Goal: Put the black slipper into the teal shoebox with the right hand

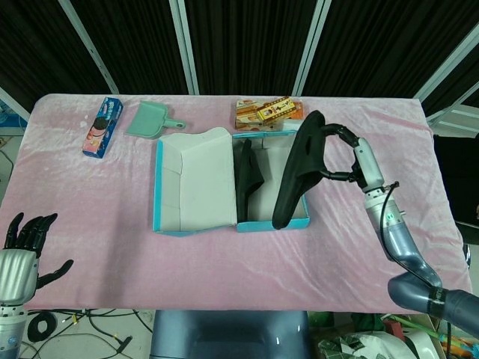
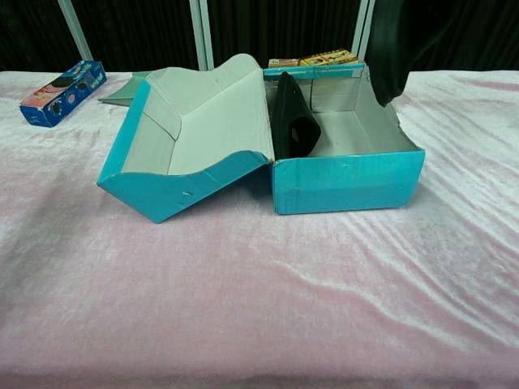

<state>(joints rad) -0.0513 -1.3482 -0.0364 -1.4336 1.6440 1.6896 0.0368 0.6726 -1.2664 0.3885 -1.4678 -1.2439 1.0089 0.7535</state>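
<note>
Right hand (image 1: 358, 155): grips the slipper (image 1: 298, 168) by its strap end, sole turned on edge, held in the air over the right side of the shoebox (image 1: 271, 222).
Shoebox: teal, at mid-bench, lid (image 1: 193, 179) folded open to the left; another black slipper (image 2: 293, 120) stands on edge against its left wall.
Left hand (image 1: 21, 253): at the near left corner of the bench, fingers spread, holding nothing.
Step in hand: carry over the box, still under way; release not yet made.
Next move, as judged: lower the slipper into the free right half (heel end hangs near the front wall) and clear the rim before letting go.
</note>
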